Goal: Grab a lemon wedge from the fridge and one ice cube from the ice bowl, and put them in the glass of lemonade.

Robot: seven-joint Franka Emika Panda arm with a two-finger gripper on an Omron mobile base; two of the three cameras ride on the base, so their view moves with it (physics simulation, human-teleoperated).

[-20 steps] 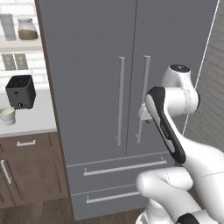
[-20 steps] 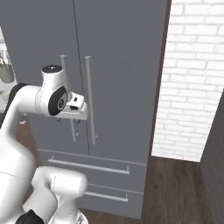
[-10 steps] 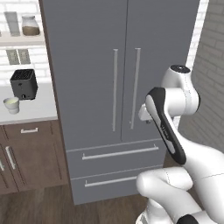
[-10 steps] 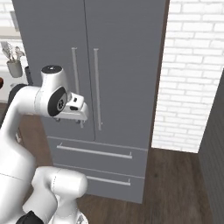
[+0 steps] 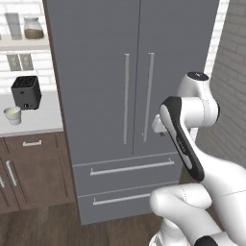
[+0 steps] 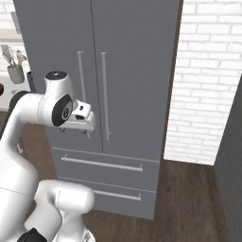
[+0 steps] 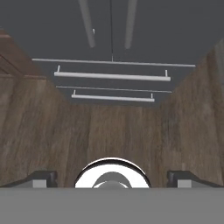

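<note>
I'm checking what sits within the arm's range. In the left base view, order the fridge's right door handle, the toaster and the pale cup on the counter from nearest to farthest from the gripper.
1. The right door handle, just left of the gripper.
2. The toaster, far left on the counter, against the wall.
3. The pale cup, farther left, at the counter's front.

The last two are nearly level.
</note>
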